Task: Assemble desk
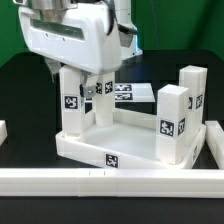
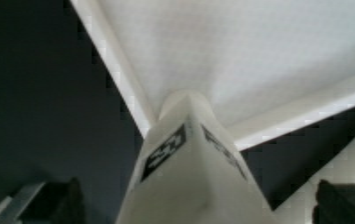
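Note:
The white desk tabletop (image 1: 95, 150) lies on the black table with its raised rim up. Several white tagged legs stand in its corners: one at the exterior view's left (image 1: 72, 108), one behind it (image 1: 103, 100), and two on the right (image 1: 172, 128) (image 1: 192, 88). My gripper (image 1: 73, 72) hangs straight over the left leg, around its top. In the wrist view that leg (image 2: 195, 165) rises between my dark fingertips (image 2: 49, 203), with a gap on each side, over the tabletop floor (image 2: 227, 60). The jaws stand open.
The marker board (image 1: 135, 94) lies flat behind the desk. Long white border rails run along the front (image 1: 100, 181), the exterior view's right (image 1: 213, 150) and the left edge (image 1: 3, 130). The arm's white body fills the upper left.

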Available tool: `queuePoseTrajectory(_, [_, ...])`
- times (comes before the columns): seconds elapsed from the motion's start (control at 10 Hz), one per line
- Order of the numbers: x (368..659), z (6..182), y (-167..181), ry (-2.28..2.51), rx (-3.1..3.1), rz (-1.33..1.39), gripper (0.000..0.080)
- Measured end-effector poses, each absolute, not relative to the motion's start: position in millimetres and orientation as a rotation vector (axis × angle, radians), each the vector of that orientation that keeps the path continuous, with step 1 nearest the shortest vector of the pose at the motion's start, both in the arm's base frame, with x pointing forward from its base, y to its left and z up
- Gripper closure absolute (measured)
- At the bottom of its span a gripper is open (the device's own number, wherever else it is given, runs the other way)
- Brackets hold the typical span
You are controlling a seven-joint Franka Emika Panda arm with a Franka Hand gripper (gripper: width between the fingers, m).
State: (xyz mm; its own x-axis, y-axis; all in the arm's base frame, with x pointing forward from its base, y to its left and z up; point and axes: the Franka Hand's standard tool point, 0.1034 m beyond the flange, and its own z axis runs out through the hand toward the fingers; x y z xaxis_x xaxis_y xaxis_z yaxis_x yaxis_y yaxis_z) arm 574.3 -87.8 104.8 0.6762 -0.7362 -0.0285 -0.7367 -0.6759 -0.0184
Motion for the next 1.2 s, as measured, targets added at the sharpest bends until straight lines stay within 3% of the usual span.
queuePoseTrajectory(0.8, [570.6, 105.7, -86.9, 0.267, -3.125, -0.002, 0.0150])
queuePoseTrajectory(0.9, [570.5, 105.5, -87.0, 0.253, -3.127, -0.001, 0.0266])
queuePoseTrajectory(1.0, [570.2, 104.9, -87.2, 0.257, -3.127, 0.001, 0.0266])
queuePoseTrajectory(1.2, [570.1, 104.6, -87.4, 0.257, -3.128, 0.002, 0.0511])
